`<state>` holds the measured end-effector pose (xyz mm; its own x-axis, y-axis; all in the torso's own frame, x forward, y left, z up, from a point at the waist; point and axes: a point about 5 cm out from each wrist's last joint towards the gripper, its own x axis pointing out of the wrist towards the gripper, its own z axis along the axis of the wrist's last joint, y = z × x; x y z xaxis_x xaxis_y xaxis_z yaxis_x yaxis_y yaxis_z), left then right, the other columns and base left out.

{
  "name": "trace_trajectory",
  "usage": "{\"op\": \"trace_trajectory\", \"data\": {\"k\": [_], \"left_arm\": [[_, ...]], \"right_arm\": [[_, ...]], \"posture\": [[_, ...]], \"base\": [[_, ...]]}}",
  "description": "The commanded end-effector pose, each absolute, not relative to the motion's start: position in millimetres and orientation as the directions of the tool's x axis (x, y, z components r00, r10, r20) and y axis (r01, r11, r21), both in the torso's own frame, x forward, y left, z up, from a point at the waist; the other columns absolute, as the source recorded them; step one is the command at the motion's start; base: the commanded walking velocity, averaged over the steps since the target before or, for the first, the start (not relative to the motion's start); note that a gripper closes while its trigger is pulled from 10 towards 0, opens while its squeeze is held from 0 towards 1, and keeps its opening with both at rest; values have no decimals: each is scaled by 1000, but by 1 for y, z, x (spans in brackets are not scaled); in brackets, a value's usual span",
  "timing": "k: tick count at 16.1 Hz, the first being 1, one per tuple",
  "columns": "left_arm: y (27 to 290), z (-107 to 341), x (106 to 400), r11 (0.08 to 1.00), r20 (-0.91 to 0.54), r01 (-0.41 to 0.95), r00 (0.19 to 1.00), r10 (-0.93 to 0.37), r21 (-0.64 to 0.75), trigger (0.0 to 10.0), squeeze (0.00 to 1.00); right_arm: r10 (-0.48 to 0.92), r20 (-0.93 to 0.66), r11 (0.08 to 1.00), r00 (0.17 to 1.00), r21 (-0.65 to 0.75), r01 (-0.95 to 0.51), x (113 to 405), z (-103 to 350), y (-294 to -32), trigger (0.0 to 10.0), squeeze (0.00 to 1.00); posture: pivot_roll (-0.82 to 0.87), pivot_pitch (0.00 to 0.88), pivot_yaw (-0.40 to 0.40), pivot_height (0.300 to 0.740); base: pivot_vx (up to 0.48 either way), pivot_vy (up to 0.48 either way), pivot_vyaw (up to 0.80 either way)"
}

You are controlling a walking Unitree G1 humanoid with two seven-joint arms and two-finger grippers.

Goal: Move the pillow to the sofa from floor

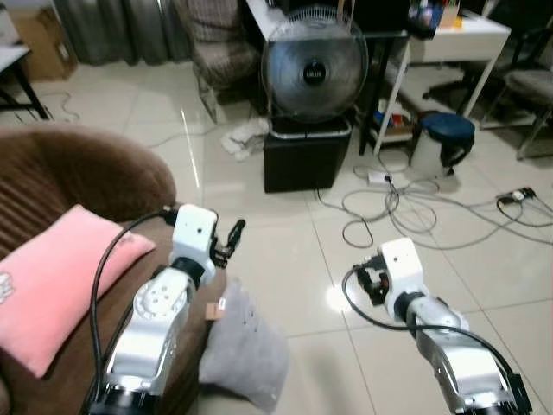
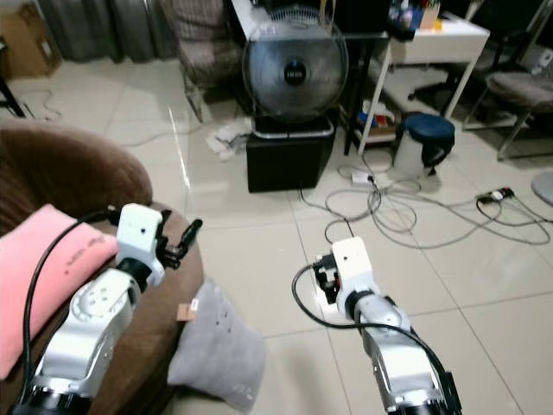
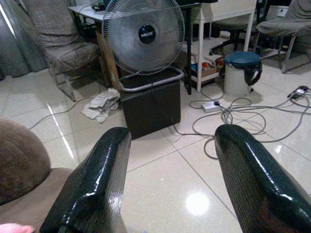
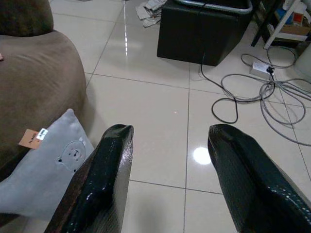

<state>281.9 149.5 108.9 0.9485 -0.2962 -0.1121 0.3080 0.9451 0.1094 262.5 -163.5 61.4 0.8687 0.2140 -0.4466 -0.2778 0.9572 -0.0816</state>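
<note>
Leaning against the base of the brown sofa (image 1: pixel 52 173), the grey pillow (image 1: pixel 246 346) sits on the tiled floor (image 1: pixel 285 251), not on the seat: soft grey fabric, a small bear face stitched on it (clear in the right wrist view), a tan tag and a little white label at its upper corner touching the sofa's side. Pillow count: two, the grey one on the floor plus one pink pillow (image 1: pixel 47 285) already lying on the sofa cushion. Left hand (image 1: pixel 232 240) is raised over the sofa's arm edge, just above and beside the grey pillow, fingers (image 3: pixel 95 184) spread wide, pinching nothing. Right hand (image 4: pixel 170 170) is out over bare floor, near the pillow but apart from it, fingers (image 4: pixel 104 179) also spread, nothing between them. Behind: one round fan (image 1: pixel 313 73) standing on one black box (image 1: pixel 307 156), one white desk (image 1: pixel 449 35) to the right, one white bin with a dark blue lid (image 1: pixel 441 138) beside it, one grey checked chair (image 1: pixel 220 43) at the back. Loose cables (image 1: pixel 406 203) loop across the floor with a power strip; a crumpled white cloth (image 1: pixel 244 138) lies left of the box.
</note>
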Motion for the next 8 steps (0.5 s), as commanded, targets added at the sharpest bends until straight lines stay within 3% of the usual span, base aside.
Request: {"op": "trace_trajectory", "data": {"k": [1,8], "left_arm": [[149,109,281,942,-118,315,946,-302,113,10000,0],[148,108,280,939,-122,323,943,-310,113,10000,0]], "right_arm": [[208,-446,958,870,-87,-274,263,64,-165,10000,0],[206,-447,960,870,-81,-269,262,63,-164,10000,0]], "posture": [[20,0,11,740],[18,0,14,702]], "base": [[0,0,0],[0,0,0]]}}
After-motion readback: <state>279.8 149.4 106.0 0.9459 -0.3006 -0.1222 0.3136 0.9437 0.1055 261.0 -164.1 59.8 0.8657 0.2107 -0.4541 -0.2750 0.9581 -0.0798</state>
